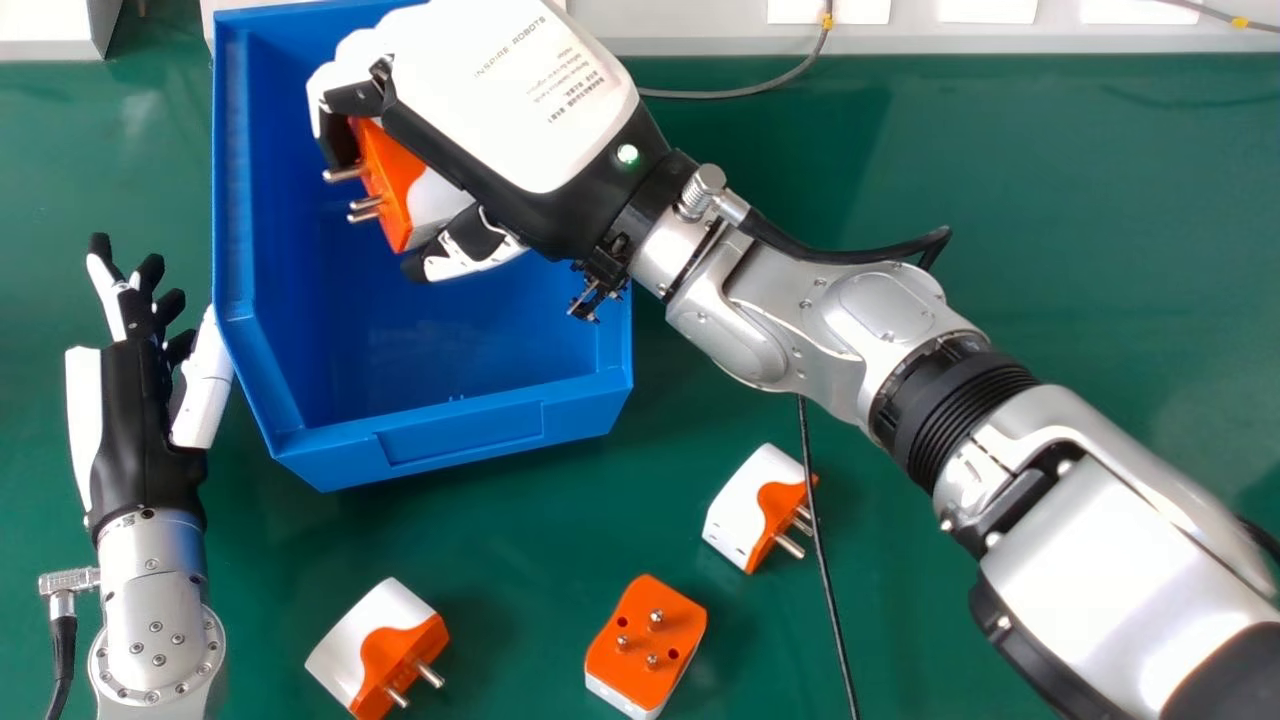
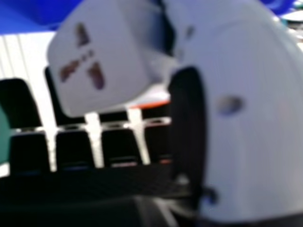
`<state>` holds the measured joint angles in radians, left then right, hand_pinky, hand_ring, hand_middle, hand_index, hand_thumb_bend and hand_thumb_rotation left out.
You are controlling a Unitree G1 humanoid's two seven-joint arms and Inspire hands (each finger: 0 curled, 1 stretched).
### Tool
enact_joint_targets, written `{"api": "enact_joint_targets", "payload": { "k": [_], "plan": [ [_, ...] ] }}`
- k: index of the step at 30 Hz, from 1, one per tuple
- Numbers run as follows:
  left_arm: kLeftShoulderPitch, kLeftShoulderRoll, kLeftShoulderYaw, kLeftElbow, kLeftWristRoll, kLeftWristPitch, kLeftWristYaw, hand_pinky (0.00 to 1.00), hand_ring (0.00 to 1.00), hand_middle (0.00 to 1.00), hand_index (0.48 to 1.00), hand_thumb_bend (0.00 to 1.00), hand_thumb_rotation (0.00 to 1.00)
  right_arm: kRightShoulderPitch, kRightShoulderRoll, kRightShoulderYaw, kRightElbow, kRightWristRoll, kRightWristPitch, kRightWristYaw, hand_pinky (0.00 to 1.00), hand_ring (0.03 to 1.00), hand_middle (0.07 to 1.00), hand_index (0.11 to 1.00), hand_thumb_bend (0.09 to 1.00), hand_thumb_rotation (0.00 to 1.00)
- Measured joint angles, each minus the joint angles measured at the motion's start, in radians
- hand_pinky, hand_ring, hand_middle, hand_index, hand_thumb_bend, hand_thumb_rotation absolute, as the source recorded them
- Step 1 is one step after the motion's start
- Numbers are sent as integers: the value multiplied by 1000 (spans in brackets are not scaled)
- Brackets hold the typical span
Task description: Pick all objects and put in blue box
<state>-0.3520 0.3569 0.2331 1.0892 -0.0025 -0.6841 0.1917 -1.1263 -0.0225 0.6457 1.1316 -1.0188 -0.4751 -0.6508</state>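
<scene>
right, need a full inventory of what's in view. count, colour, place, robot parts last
held adapter: one, white and orange, over the box
loose adapters: three, white and orange, on the table in front of the box: left, middle, right
box: one, blue, on the table, left of centre
table: one, green, under it all
black cable: one, beside the right loose adapter
grey cable: one, far side, right of the box
white block: one, far left corner
right hand: one, black and white, over the box, curled round the held adapter
left hand: one, black and white, left of the box, open
forearms: two, silver, right, left
</scene>
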Motion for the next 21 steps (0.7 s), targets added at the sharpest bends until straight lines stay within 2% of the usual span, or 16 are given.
{"api": "enact_joint_targets", "payload": {
  "k": [1, 2, 3, 5, 6, 7, 9, 13, 17, 18, 20, 21],
  "plan": [
    [-1, -3, 10, -1, -13, 4, -5, 872, 928, 971, 976, 872, 911, 0, 1, 0, 0, 7, 17, 26, 358, 504, 534, 489, 495, 0],
    [-1, -6, 14, -2, -19, 7, -7, 872, 928, 971, 976, 872, 911, 0, 2, -1, 0, 11, 26, 38, 358, 504, 534, 489, 495, 0],
    [-3, -13, 25, -4, -38, 14, -15, 872, 928, 971, 976, 872, 911, 0, 4, -3, -1, 28, 36, 68, 358, 504, 534, 489, 495, 0],
    [-8, -31, 42, -6, -69, 27, -21, 872, 927, 970, 974, 888, 913, 0, 6, -6, -3, 43, 53, 119, 358, 505, 531, 492, 495, 0],
    [-8, -37, 49, -8, -80, 32, -27, 872, 927, 970, 974, 888, 913, 0, 6, -6, -4, 54, 55, 140, 358, 505, 531, 492, 495, 0],
    [-9, -38, 51, -11, -86, 36, -29, 872, 927, 970, 974, 888, 913, 0, 6, -6, -6, 62, 56, 155, 358, 505, 531, 492, 495, 0],
    [-14, -38, 54, -20, -91, 60, -26, 873, 928, 969, 972, 902, 915, 1, 1, -6, -20, 73, 56, 170, 368, 500, 526, 491, 497, 0],
    [-30, -38, 59, -53, -95, 134, -5, 873, 928, 968, 970, 891, 916, 1, -9, -7, -46, 82, 45, 177, 373, 498, 522, 491, 497, 0],
    [-33, -37, 59, -94, -95, 200, 15, 867, 923, 965, 968, 863, 902, 1, -15, -6, -53, 82, 39, 178, 368, 490, 509, 499, 498, 0],
    [-33, -35, 58, -103, -95, 217, 18, 853, 912, 957, 964, 826, 868, 1, -18, -5, -54, 81, 40, 178, 362, 483, 501, 507, 497, 0],
    [-36, -32, 58, -120, -94, 254, 27, 853, 912, 957, 964, 826, 868, 1, -23, 0, -58, 75, 45, 178, 362, 483, 501, 507, 497, 0],
    [-40, -30, 58, -127, -94, 276, 29, 831, 892, 945, 960, 791, 810, 1, -26, 4, -61, 72, 50, 177, 358, 476, 495, 514, 497, 0]
  ]
}}
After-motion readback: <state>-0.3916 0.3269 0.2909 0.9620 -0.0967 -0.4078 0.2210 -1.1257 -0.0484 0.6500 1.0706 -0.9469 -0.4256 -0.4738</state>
